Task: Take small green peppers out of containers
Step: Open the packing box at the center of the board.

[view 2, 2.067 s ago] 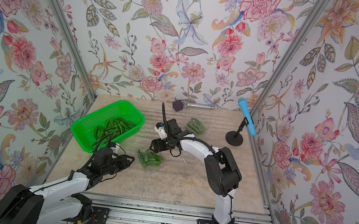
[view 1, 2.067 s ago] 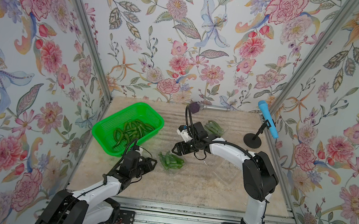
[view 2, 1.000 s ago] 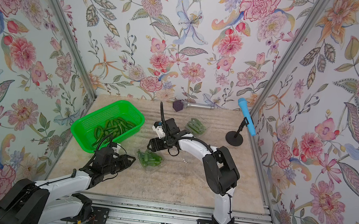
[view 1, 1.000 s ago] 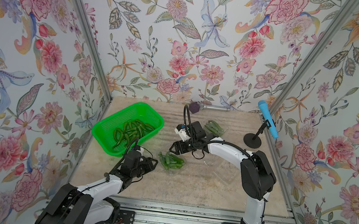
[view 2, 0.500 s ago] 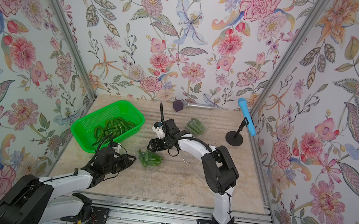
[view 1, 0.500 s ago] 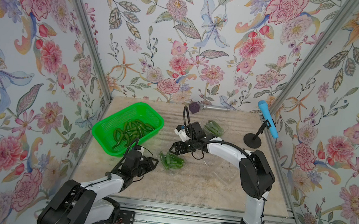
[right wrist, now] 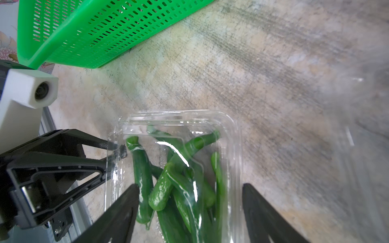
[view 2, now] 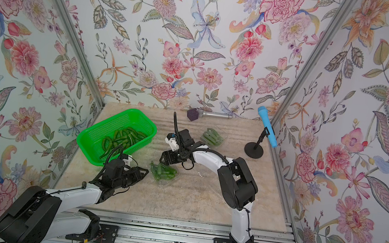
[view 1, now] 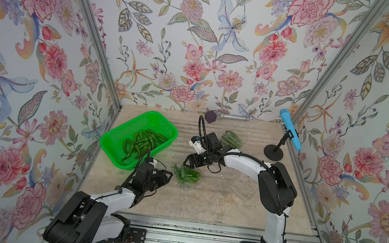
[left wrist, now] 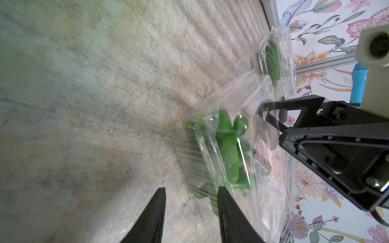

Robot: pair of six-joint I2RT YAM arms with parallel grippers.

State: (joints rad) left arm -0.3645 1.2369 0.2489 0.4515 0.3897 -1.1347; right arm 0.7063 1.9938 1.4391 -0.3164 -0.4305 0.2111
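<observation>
Roughly halfway, by my reading: the peppers (right wrist: 168, 178) you are working on lie piled in a clear box (right wrist: 179, 114) in the middle of the table (view 1: 203, 204), between your two arms, and I cannot tell whether its lid is fully open. Your right gripper (right wrist: 189, 185) hangs over that box with its fingers spread wide, one to each side, clamped on nothing I can see. Your left gripper (left wrist: 190, 189) has its fingers about half apart with bare table between them, one finger against the box's side. Farther back, a second box (view 1: 233, 139) sits shut and full. Loose peppers (view 1: 140, 142) fill the green basket (view 1: 142, 123), and what look like emptied boxes (view 1: 243, 187) lie by the right arm, so two boxes seem left.
</observation>
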